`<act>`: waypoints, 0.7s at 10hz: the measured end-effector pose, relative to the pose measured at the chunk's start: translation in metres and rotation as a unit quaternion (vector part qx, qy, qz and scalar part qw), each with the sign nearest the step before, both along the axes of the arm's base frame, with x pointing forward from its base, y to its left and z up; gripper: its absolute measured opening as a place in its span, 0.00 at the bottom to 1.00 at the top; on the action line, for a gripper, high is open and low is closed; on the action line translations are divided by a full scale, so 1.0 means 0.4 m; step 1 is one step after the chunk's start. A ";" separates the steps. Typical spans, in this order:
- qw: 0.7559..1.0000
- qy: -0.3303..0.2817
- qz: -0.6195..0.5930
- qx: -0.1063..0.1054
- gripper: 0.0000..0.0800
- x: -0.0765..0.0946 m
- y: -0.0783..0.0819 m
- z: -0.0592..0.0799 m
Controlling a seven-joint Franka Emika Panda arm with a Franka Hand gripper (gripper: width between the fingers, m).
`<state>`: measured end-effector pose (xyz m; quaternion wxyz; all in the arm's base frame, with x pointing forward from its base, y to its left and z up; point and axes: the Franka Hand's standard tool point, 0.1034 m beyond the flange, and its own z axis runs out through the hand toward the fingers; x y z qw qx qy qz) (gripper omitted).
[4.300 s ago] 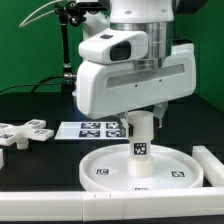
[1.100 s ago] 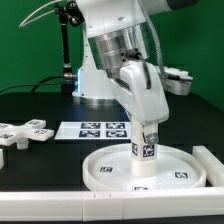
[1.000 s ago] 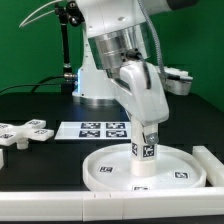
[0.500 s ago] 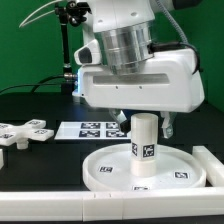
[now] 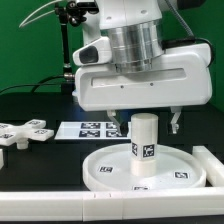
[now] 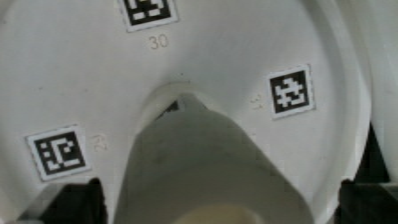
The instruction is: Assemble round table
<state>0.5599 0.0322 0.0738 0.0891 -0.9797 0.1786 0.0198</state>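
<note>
The short white leg (image 5: 145,143) stands upright in the middle of the round disc (image 5: 105,170), a tag on its side. My gripper (image 5: 147,122) hangs right over the leg's top, open wide, one finger (image 5: 176,122) on each side and clear of it. In the wrist view the leg (image 6: 205,150) fills the middle, with the disc (image 6: 214,50) and its tags beneath it. The gripper (image 6: 217,205) straddles the leg, its dark fingers (image 6: 68,203) at the picture's corners. The cross-shaped foot piece (image 5: 28,131) lies on the table at the exterior view's left.
The marker board (image 5: 92,128) lies flat behind the disc. A long white bar (image 5: 60,208) runs along the front edge and turns up at the exterior view's right (image 5: 212,166). A black stand (image 5: 66,45) rises at the back.
About a second ago the hand was turned sideways with its fingers shut on the leg. It has since let go, swung back square and opened wide. The leg stays upright in the disc.
</note>
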 end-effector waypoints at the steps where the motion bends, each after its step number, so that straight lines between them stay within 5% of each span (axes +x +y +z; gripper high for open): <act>1: 1.000 -0.003 0.019 0.000 0.81 0.000 0.000 0.000; 7: 0.962 -0.058 0.268 -0.018 0.81 0.012 0.009 0.002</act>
